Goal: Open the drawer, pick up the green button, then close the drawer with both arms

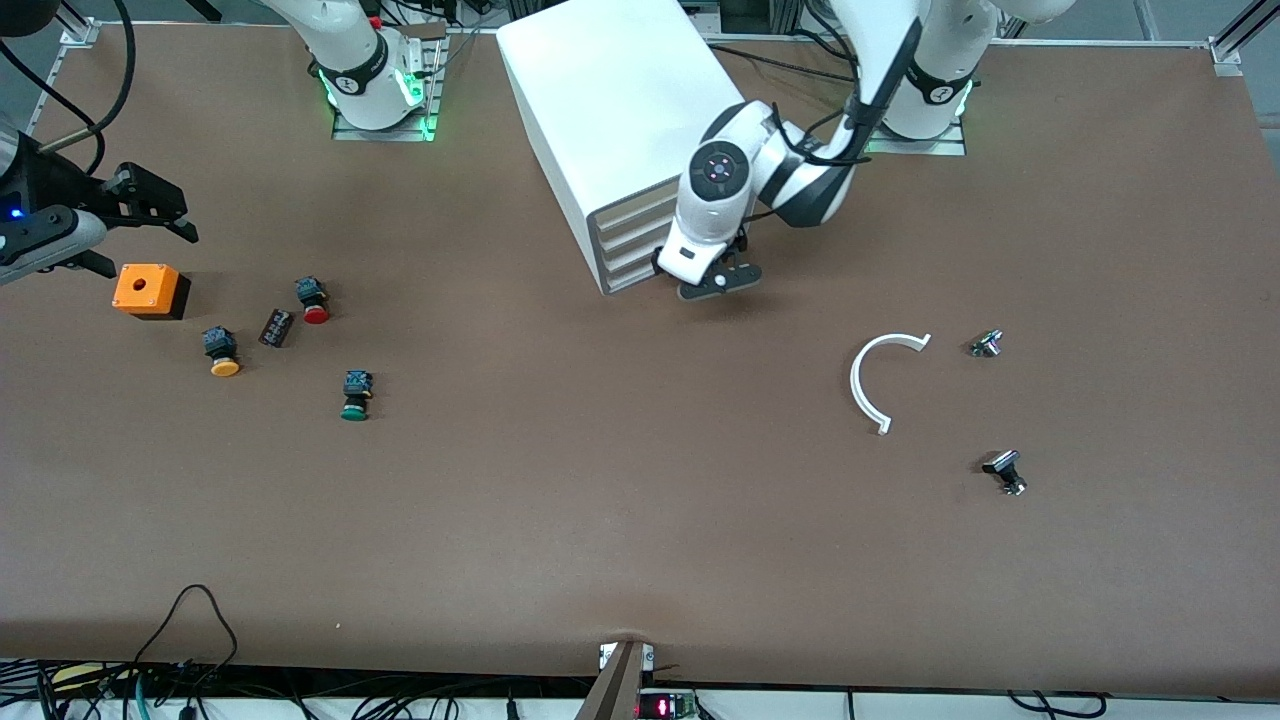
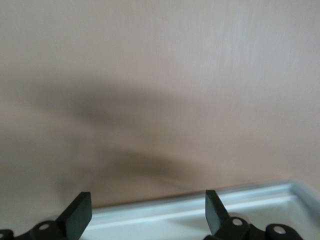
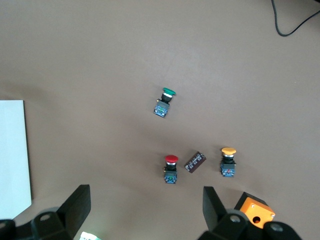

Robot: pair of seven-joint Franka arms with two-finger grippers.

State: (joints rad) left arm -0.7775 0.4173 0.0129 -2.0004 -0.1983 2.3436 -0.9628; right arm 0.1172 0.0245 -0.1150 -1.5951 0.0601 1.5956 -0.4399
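Note:
The white cabinet (image 1: 610, 110) stands at the robots' side of the table, with four drawers in its grey front. The lowest drawer (image 1: 632, 274) looks flush with the three above it. My left gripper (image 1: 716, 282) is open and low at that drawer's front, at the corner toward the left arm's end. In the left wrist view the drawer's white rim (image 2: 200, 206) lies between the open fingers (image 2: 80, 215). The green-capped button (image 1: 355, 394) lies on the table, also in the right wrist view (image 3: 164, 102). My right gripper (image 1: 160, 212) is open and empty above the table near the orange box, and its fingers (image 3: 75, 205) show in the right wrist view.
An orange box (image 1: 150, 290), a yellow-capped button (image 1: 221, 351), a red-capped button (image 1: 313, 299) and a small dark part (image 1: 276, 327) lie near the green button. A white curved piece (image 1: 866, 406) and two small metal parts (image 1: 987, 343) (image 1: 1006, 471) lie toward the left arm's end.

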